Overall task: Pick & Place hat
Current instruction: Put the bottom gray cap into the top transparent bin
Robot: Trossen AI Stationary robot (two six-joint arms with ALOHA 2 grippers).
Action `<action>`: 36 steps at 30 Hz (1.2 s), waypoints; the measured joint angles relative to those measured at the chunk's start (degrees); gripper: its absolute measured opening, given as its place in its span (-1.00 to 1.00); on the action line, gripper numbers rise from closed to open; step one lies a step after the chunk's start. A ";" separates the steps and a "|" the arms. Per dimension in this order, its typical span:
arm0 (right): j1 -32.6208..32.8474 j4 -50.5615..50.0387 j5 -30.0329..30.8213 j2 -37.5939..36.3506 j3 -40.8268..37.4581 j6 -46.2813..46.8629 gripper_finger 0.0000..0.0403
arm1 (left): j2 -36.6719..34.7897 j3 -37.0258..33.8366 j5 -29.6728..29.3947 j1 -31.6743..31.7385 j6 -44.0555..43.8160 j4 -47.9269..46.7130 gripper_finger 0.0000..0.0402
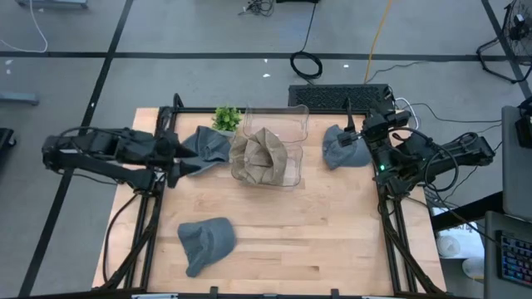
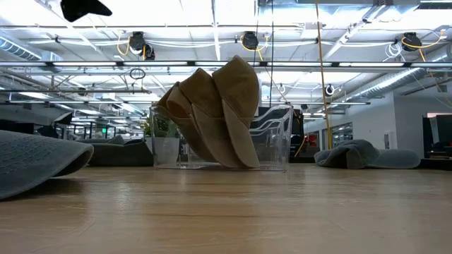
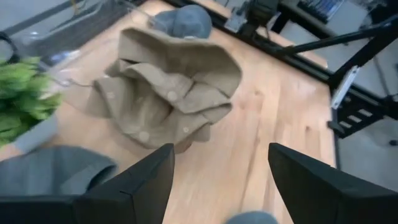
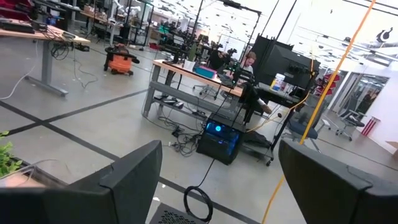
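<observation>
The left tool, its fingers spread apart, hovers at the brim of a grey-blue cloth cap lying on the wooden counter just beside the tan caps in the clear plastic bin.

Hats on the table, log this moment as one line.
tan hats in clear bin | three grey hats out | left pincer open by grey hat | right pincer open, raised
</observation>
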 joint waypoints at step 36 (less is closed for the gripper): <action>0.00 -0.04 -0.04 0.00 0.00 -1.25 0.56 | 37.78 3.49 33.53 -0.29 34.03 0.71 0.34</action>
